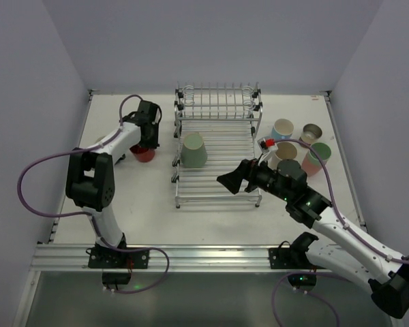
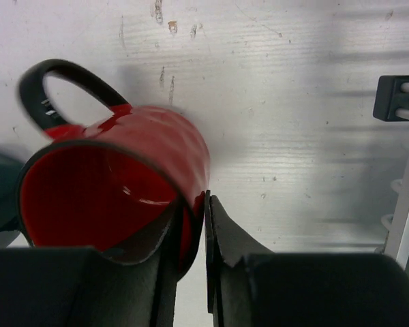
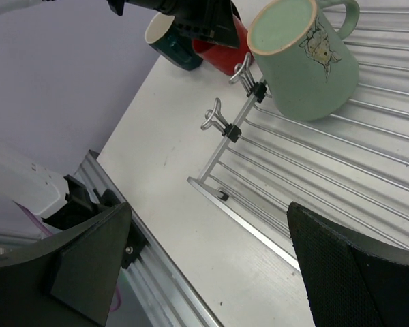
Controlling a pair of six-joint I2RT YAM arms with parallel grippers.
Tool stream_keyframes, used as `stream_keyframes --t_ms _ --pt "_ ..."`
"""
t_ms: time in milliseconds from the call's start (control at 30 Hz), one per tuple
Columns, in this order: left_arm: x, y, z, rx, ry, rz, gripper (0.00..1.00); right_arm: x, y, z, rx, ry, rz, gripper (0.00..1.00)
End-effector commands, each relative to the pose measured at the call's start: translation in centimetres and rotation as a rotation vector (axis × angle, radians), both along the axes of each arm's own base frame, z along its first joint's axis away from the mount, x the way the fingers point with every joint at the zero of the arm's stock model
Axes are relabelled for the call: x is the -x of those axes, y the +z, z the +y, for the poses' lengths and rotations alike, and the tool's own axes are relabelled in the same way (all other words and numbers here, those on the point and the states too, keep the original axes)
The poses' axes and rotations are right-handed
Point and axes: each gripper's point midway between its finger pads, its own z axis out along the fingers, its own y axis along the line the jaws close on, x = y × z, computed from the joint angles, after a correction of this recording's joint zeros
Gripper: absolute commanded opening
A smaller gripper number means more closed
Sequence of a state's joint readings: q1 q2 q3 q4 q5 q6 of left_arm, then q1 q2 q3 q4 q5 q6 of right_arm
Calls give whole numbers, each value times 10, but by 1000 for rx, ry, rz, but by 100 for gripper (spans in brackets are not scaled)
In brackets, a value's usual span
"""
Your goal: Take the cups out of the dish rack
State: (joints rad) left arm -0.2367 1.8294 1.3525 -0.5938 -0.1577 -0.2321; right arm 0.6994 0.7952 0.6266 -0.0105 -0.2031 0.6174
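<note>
The silver wire dish rack (image 1: 218,178) stands mid-table. A sage green mug (image 1: 193,150) sits upside down on its lower tray, and it also shows in the right wrist view (image 3: 307,58). My left gripper (image 1: 147,135) is left of the rack, shut on the rim of a red mug (image 1: 144,154). One finger is inside the mug and one outside (image 2: 191,204). The red mug (image 2: 123,177) has a black handle and is low over the table. A dark teal cup (image 3: 174,41) stands beside it. My right gripper (image 1: 235,180) is open and empty over the tray's front (image 3: 211,259).
Several cups stand on the table right of the rack: light blue (image 1: 282,129), tan-brown (image 1: 312,131), beige (image 1: 285,151) and pink with green (image 1: 317,158). The aluminium rail (image 1: 191,255) runs along the near edge. The rack's corner (image 2: 405,197) is just right of my left gripper.
</note>
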Motion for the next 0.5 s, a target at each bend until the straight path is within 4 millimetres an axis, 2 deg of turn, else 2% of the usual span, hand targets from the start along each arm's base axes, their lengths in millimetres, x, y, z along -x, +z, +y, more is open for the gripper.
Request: stream_keyframes --t_ms 0,233,267,333,367,433,467 --pt "-15 19 -2 5 -42 -47 22 0 18 5 -6 34 -36 99" --pt "-15 32 -1 15 -35 -78 38 -5 11 13 49 70 -52 99" --pt "-14 39 -1 22 -32 -95 45 -6 9 15 59 76 -53 99" --pt "-15 51 -4 39 -32 -129 54 -11 7 19 83 80 -65 99" --pt "-14 63 -5 55 -30 -157 62 -12 6 21 91 85 -67 99" --pt "-15 77 -8 82 -36 -194 70 -18 6 27 116 88 -86 99" --pt "-13 94 -13 112 -44 -233 78 -21 5 28 129 74 -94 99"
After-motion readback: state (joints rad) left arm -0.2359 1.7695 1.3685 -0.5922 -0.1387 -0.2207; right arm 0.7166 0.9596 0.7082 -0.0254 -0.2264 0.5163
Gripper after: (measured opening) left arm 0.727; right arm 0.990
